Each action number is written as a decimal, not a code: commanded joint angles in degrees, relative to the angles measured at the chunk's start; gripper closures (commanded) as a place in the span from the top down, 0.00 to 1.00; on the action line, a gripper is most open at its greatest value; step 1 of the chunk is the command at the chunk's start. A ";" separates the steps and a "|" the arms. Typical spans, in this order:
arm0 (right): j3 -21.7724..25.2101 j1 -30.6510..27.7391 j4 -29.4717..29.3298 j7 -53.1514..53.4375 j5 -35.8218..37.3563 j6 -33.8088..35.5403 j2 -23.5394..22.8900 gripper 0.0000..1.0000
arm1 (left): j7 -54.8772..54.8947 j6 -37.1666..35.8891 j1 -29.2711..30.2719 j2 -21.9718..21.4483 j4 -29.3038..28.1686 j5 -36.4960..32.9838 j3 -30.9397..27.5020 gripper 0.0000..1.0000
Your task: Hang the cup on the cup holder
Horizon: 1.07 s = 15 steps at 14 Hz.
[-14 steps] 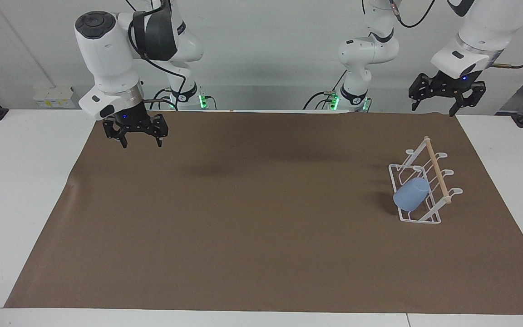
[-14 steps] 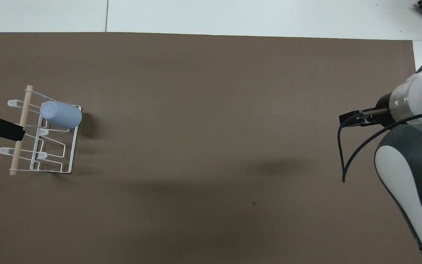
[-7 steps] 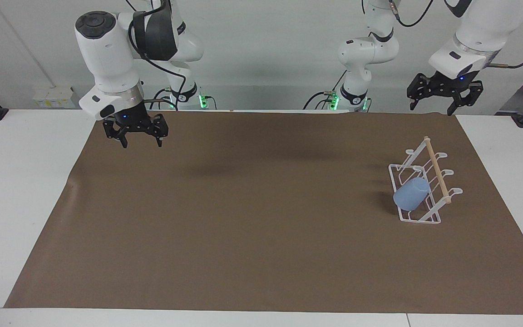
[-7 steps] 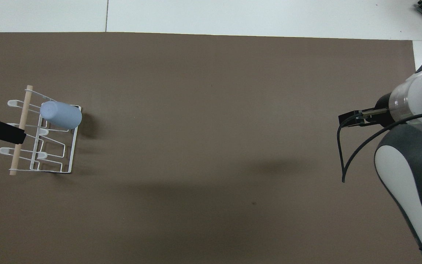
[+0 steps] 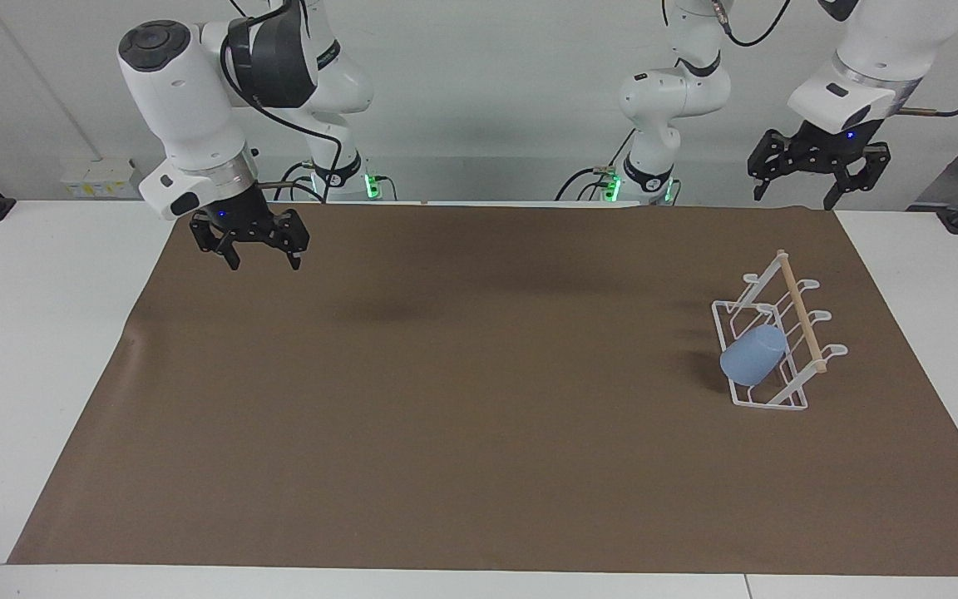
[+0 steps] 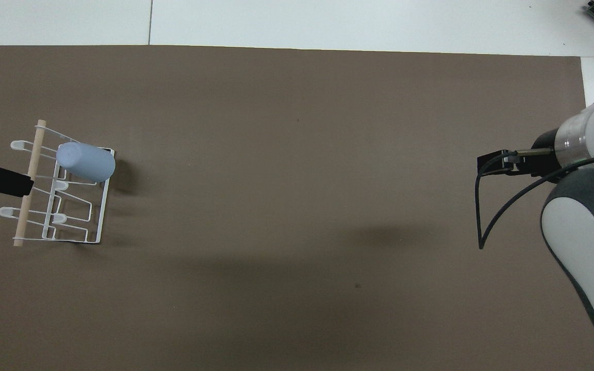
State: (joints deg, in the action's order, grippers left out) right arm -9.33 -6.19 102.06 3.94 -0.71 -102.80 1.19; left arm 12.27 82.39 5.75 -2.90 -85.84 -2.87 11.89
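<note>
The cup (image 5: 752,356) already sits mouth-down over a slanted prong of the cup holder (image 5: 778,398), at the end of the rack farthest from the robots, and I judge the hanging itself done. What I have in hand is the retreat, and doing it well mostly means touching nothing.

My left gripper (image 5: 818,176) is up in the air over the brown mat (image 5: 462,399), at the left arm's end of the tabletop (image 5: 38,349), fingers spread and carrying nothing. In the overhead view its tip overlaps the wooden dowel (image 6: 29,180) of the rack (that is only the raised gripper covering it; the facing view shows it well clear). I would lift it straight away from the rack rather than swing it low across the prongs, since the wire frame looks light and a brush on the dowel could tip it and shake the cup loose.

My right gripper (image 5: 250,243) hangs above the mat at the right arm's end, well apart from the rack, also released and empty; that arm waits, and I would leave it be.

The cup leans against the wire, its rim just above the rack's base, so I would check that it stays seated before calling it done.
</note>
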 commanded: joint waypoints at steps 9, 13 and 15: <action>-0.69 -1.02 1.04 3.18 -1.22 -1.17 1.18 1.00 | -0.32 -0.82 -3.38 -1.14 -0.82 4.45 -7.67 1.00; -0.69 -1.02 1.04 3.09 -1.22 -0.82 1.18 1.00 | -0.50 -1.00 -4.60 -1.32 -0.91 4.37 -8.54 1.00; -0.60 -1.20 1.04 3.18 -1.22 -0.47 1.27 1.00 | -0.32 -0.92 -3.56 -1.14 -0.99 4.36 -8.37 1.00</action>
